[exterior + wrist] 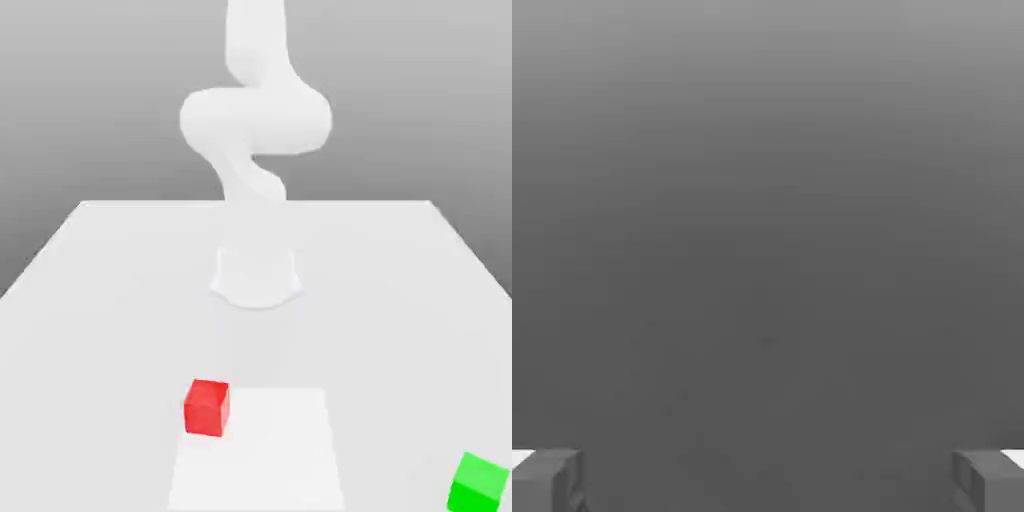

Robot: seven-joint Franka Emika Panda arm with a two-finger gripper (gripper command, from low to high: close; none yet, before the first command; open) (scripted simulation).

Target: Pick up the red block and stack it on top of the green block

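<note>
My jaws (768, 480) stand fully apart with nothing between them; in the hand view the two grey fingertips (547, 480) sit wide at either side, and past them I see plain grey surface and no block. So the jaws are not yet over anything.

In the exterior view the arm (255, 120) rises pale and washed out at the far side of the counter (100, 290); I can't make out the hand itself there, so I judge its place loosely. The red block (207, 406) sits on the counter toward the near edge, a little to the exterior view's left of centre, at the corner of a brighter square patch (270, 450). The green block (478, 482) is well apart from it, low at the exterior view's right.

The step in hand, as I read it, is the approach. To do it well I'd bring the hand above the red block first, square the fingers to two flat opposite faces, then descend straight and close only once the block sits centred between them.
</note>
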